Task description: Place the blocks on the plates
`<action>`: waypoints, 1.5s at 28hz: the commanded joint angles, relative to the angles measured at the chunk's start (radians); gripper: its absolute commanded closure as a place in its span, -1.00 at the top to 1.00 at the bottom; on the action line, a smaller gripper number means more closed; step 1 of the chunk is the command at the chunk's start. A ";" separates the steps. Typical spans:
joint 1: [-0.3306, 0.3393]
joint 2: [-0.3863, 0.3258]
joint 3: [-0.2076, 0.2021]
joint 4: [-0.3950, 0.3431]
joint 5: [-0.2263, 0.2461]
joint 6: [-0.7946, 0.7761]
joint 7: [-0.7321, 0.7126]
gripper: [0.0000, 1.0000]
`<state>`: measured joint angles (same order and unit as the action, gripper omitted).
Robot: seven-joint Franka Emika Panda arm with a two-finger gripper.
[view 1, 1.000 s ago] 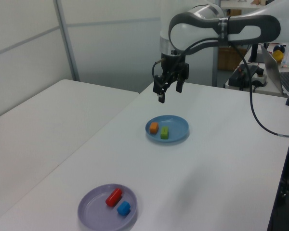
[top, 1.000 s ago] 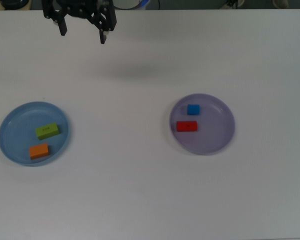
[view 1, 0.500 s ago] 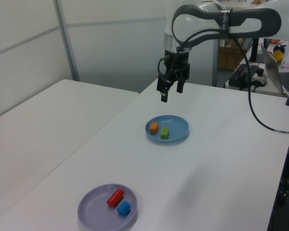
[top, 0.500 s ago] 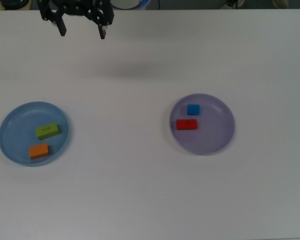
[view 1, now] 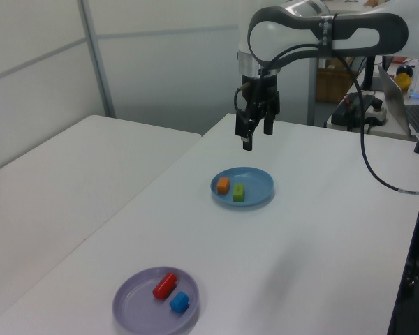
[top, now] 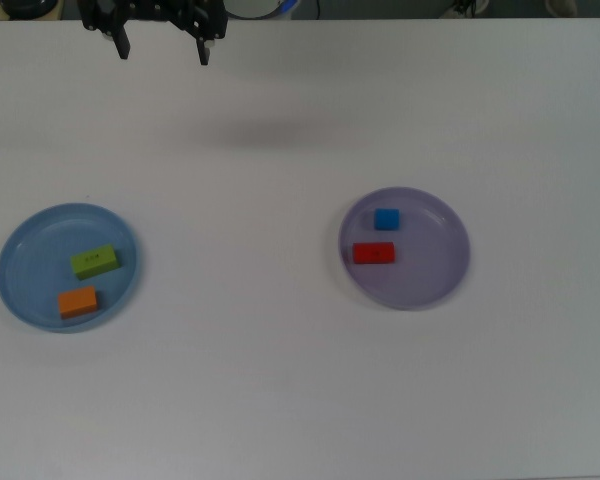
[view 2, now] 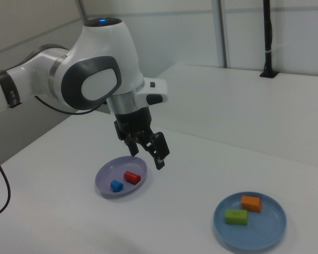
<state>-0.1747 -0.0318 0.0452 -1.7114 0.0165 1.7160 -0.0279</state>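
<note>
Since the earlier frames, the gripper [top: 162,45] has been drawn further toward the top edge of the top view, while in the left view it [view 1: 255,136] has been shifted rightward and is now seen high above the light blue plate [view 1: 260,195]; the blocks and plates have not been moved. Its two fingers are held apart, with nothing between them, and it is hung well clear of the white table [top: 280,380]. In the right view the gripper [view 2: 151,152] is seen pointing downward, in front of the lavender plate [view 2: 105,177] from that camera. On the light blue plate [top: 20,250], at the top view's left, the lime-green block [top: 95,262] is laid slightly tilted, and the orange block [top: 78,302] is laid just beside it, nearer the bottom edge of the top view. On the lavender plate [top: 435,265], well apart toward the top view's right, the blue block [top: 386,219] and the red block [top: 374,253] are placed close together in the plate's left half. In the left view the orange block [view 1: 223,185] and lime-green block [view 1: 238,192] are seen side by side, and the red block [view 1: 165,285] and blue block [view 1: 179,301] are seen on the lavender plate [view 1: 129,307] in the foreground. All four blocks are thus found on plates, two to each.
</note>
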 commanded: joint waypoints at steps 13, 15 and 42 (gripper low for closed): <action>0.008 0.053 -0.008 0.069 -0.021 -0.035 -0.003 1.00; 0.008 0.053 -0.008 0.069 -0.021 -0.035 -0.003 1.00; 0.008 0.052 -0.011 0.069 -0.020 -0.044 -0.001 1.00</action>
<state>-0.1768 0.0134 0.0426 -1.6613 0.0109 1.7039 -0.0279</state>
